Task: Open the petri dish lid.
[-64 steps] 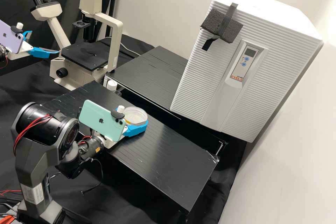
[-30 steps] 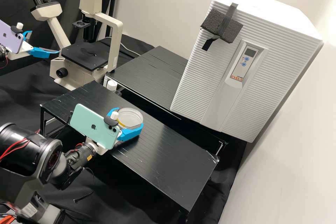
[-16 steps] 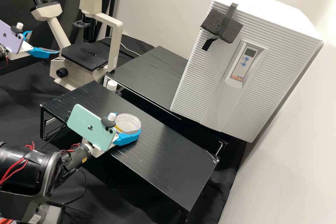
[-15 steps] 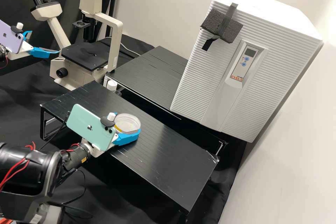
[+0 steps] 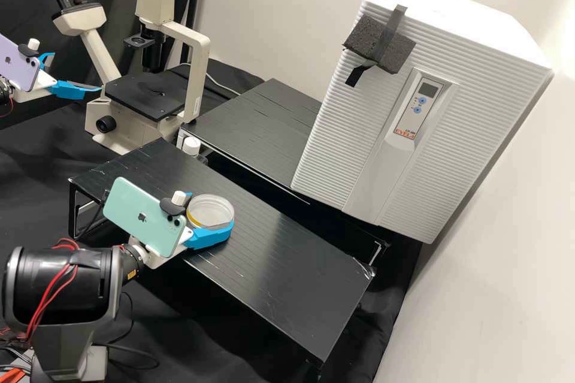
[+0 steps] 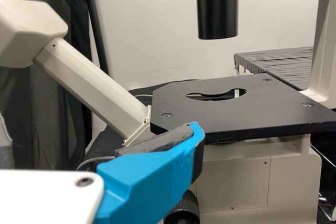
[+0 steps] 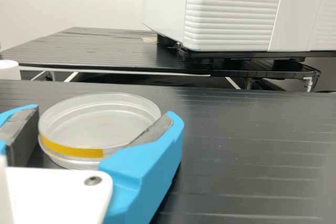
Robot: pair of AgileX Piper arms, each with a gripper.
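The right gripper (image 7: 105, 113) was clamped on the petri dish (image 7: 79, 163) over the black riser shelf (image 5: 281, 275) (contact between dish and shelf could not be told); a light, level grip, clear of the lid (image 7: 100, 121), was advisable. Since the preceding frame, gripper and dish had shifted leftward in the high view.

Right pincer (image 5: 211, 209) and petri dish (image 5: 206, 216) (both together) now closer to the near edge of the black stand (image 5: 281, 275).
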